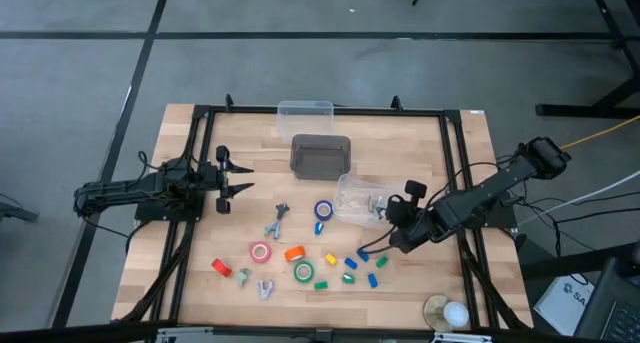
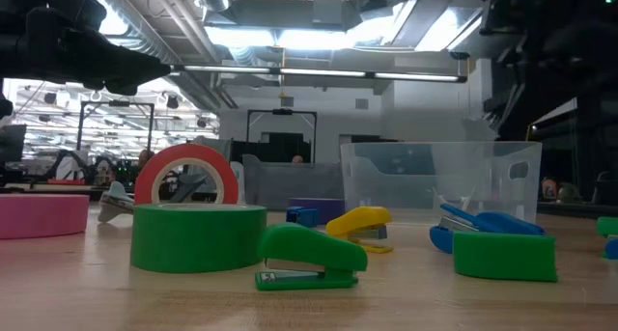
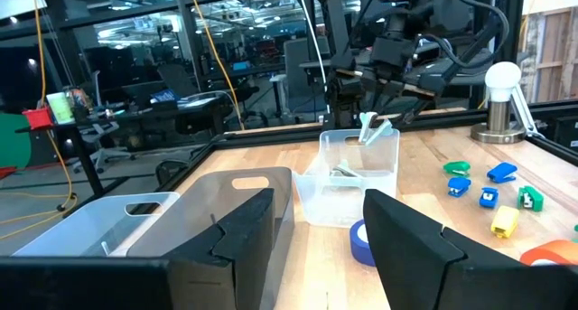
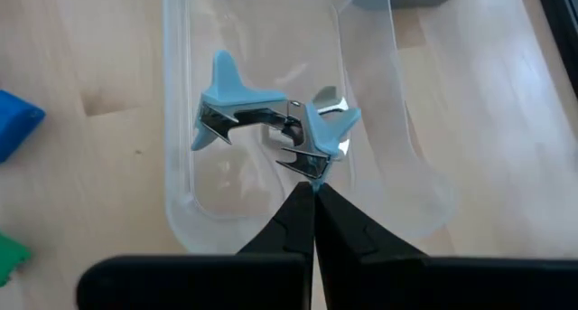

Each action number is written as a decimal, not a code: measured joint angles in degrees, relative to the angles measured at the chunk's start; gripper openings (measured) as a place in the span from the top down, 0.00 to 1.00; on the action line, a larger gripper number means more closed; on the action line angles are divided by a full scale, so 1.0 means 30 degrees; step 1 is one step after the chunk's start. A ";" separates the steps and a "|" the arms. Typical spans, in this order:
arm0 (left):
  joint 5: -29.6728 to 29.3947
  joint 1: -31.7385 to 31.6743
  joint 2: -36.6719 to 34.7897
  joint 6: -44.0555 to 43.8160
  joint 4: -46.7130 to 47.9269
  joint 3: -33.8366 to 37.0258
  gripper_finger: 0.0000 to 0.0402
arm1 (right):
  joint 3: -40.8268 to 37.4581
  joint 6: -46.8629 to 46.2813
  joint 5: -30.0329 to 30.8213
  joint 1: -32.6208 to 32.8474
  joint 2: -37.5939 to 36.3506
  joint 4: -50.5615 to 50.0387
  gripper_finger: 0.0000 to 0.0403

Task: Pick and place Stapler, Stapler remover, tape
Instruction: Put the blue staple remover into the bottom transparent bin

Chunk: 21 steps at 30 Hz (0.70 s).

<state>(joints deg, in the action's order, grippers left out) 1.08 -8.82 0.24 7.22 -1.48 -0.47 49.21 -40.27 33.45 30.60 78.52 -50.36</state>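
Now the right gripper is pinching shut on a staple remover — hanging over the clear bin; left gripper is gaping, idle.

Almost no readable text, labels, brands or numbers anywhere. A white box on the floor past the table's corner bears dark lettering, partly readable as "SA".

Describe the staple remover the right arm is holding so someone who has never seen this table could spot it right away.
Start at the clear bin right of the table's middle, beside the dark grey bin. Above it, the right gripper has its jaws shut on a staple remover. Unlike the removers lying on the wood near the tape rolls, it is pale blue with silver claws and hangs over the bin.
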 joint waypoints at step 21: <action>0.0000 -0.0007 0.0004 0.0000 0.0000 0.0000 0.58 | 0.0000 0.1152 0.0000 -0.1623 0.0015 0.0624 0.99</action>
<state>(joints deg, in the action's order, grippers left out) 1.08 -8.84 0.25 7.22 -1.48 -0.47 49.21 -36.82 33.45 25.73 78.56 -48.49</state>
